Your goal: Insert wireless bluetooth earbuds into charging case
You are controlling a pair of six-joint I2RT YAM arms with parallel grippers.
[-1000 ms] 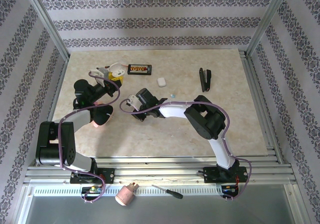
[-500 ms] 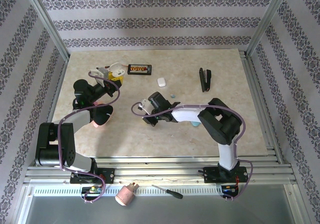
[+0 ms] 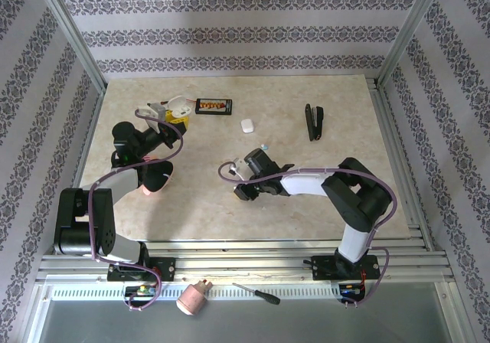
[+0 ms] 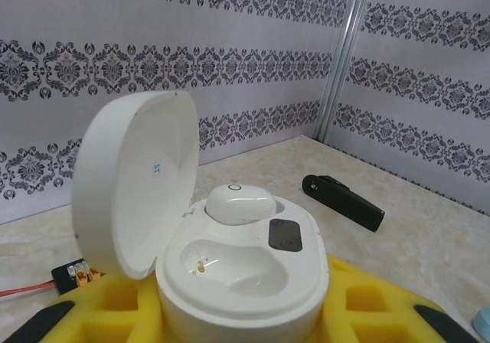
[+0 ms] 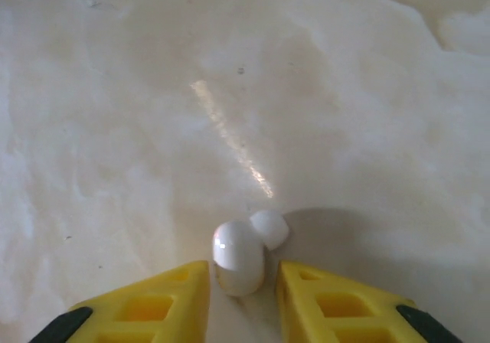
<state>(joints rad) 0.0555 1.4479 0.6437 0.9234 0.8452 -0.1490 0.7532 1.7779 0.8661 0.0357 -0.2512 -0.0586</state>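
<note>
White glossy plastic, loose earbud: it lies on the beige marbled surface at the bottom centre of the right wrist view, directly between the yellow fingers of the right end effector. The jaws are parted. A sliver of surface shows on either side of the bud, plainest on its right, so I judge it bracketed and not pinched. Its longer body runs up and down the frame, roughly along the fingers, with a smaller rounded lobe angled to the upper right. In the top view this end effector sits just below frame centre, so the right arm is plainly the nearer one. The left end effector is clamped around the base of the white case, lid hinged open at the left of the left wrist view. One seated earbud fills the far well; the near well is empty. In the top view the case is at upper left, well apart from the loose bud. Judgement: the coming move turns on closing squarely across the bud's narrow width, then carrying it up and left to the empty well. Risk: the glossy bud may roll or squirt out.
</note>
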